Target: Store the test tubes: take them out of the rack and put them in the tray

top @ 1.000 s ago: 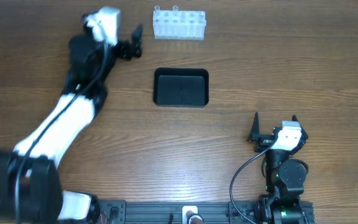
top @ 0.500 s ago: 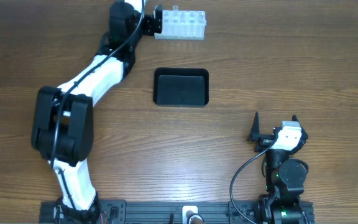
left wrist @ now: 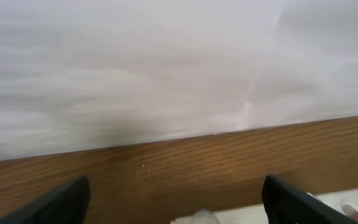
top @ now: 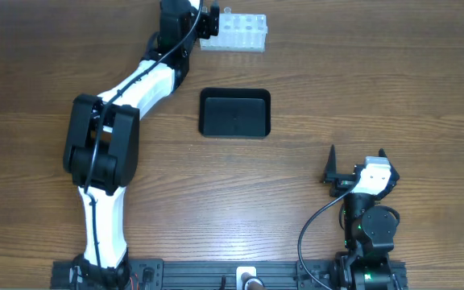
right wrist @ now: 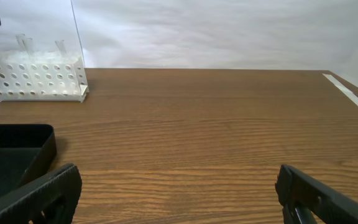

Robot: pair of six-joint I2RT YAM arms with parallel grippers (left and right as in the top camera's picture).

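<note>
Left arm just swung over from the table's left side, so the left gripper (top: 213, 22) now hangs by the end of the clear plastic rack (top: 234, 34), jaws spread, holding nothing. The glass test tubes (top: 229, 11) all stand in that rack and there's nothing in the black rectangular tray (top: 234, 113) yet, so I'd guess the first pick is next.

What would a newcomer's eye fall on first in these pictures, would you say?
The left arm stretches far up the table, its open left gripper at one end of the test tube rack by the far edge. The black tray lies empty mid-table, and the right gripper sits open near its base.
</note>
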